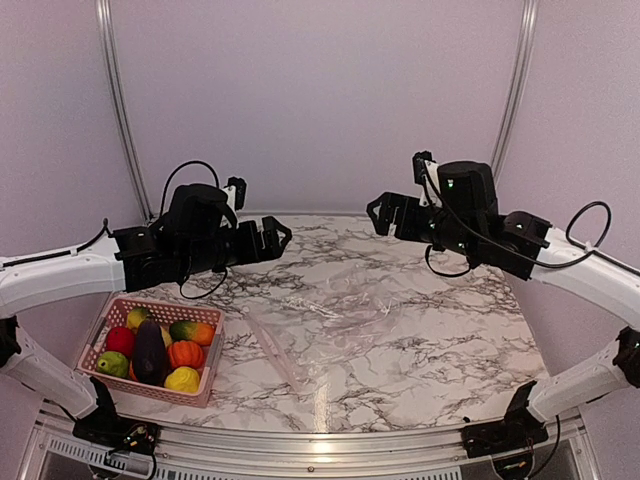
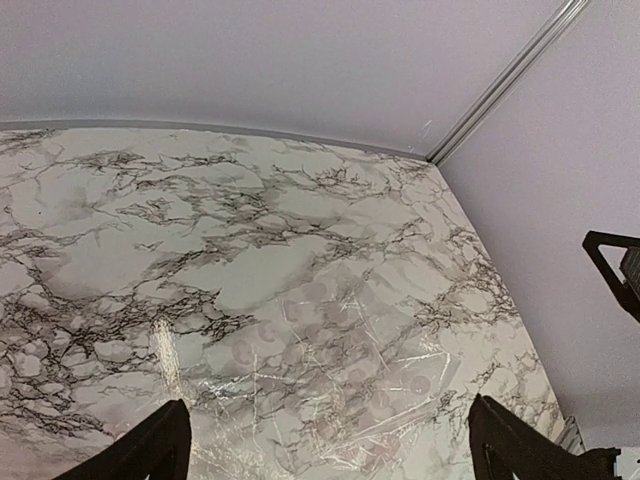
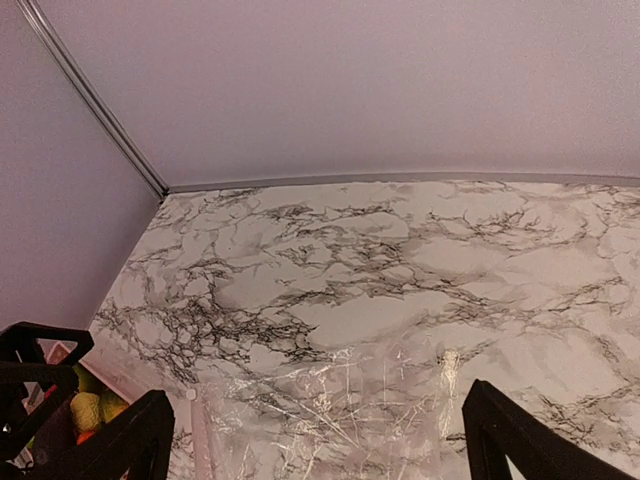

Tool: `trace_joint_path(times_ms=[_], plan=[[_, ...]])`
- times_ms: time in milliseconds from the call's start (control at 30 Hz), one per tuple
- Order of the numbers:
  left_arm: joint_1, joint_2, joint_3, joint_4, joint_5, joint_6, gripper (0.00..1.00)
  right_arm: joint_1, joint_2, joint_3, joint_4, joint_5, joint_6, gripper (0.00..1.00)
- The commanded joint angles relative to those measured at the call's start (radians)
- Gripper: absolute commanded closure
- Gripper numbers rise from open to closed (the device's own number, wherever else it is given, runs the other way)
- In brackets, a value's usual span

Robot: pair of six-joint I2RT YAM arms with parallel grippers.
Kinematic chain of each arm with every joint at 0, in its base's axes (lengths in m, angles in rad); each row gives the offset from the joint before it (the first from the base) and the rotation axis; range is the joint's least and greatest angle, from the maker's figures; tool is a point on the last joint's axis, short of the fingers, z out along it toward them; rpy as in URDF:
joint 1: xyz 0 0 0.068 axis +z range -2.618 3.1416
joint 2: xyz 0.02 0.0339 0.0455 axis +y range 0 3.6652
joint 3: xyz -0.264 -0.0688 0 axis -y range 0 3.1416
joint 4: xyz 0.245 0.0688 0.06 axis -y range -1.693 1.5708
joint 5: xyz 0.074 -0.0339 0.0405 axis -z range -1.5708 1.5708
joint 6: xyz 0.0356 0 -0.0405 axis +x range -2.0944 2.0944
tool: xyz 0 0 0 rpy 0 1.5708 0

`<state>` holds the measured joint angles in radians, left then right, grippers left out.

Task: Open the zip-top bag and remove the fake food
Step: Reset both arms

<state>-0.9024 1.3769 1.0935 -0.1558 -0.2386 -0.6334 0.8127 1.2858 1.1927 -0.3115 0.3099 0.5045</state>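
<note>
Left fingers [image 2: 155,450]: two dark tips at 7 and 5 o'clock of the left wrist view, spread wide, with nothing between them but the bag [image 2: 340,390] far below.
Right fingers [image 3: 130,445]: the same picture in the right wrist view, set wide apart at 7 and 5 o'clock and holding nothing.
Left gripper [image 1: 272,238]: high over the table [image 1: 450,330] at about 10 o'clock, jaws apart and aimed toward 3 o'clock.
Right gripper [image 1: 380,215]: high at about 2 o'clock, jaws apart, aimed toward 9 o'clock and facing the left one across a clear gap.
Arm pose: both forearms run in level from the sides with the wrists bent inward, well above the marble.
Bag [image 1: 340,315]: flat and crinkled at the table's centre and looks empty; the zip strip [image 1: 272,350] runs toward 5 o'clock.
Food [image 1: 160,350]: heaped in the pink basket [image 1: 150,302] at 8 o'clock, well apart from the bag, with red, orange, yellow, green and dark purple pieces showing.
Step in hand: likely letting go and drawing clear, since the emptying appears done.
Doing it well: leave the jaws spread, rise before swinging back toward 6 o'clock, and stay high enough that no finger snags the thin film or tips the basket.
</note>
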Motion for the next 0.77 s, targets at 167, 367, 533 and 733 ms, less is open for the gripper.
trace_joint_path(times_ms=[167, 367, 533, 733], plan=[[0.022, -0.01, 0.059, -0.012, -0.001, 0.048, 0.01, -0.007, -0.059, -0.015, 0.031, 0.027, -0.033, 0.01], [0.024, -0.03, 0.056, -0.036, -0.016, 0.05, 0.01, -0.008, -0.057, -0.016, 0.055, 0.023, -0.045, 0.01], [0.024, -0.044, 0.05, -0.04, -0.027, 0.046, 0.01, -0.008, -0.056, -0.021, 0.062, 0.021, -0.05, 0.01], [0.026, -0.053, 0.047, -0.046, -0.031, 0.046, 0.01, -0.009, -0.055, -0.019, 0.063, 0.017, -0.05, 0.01]])
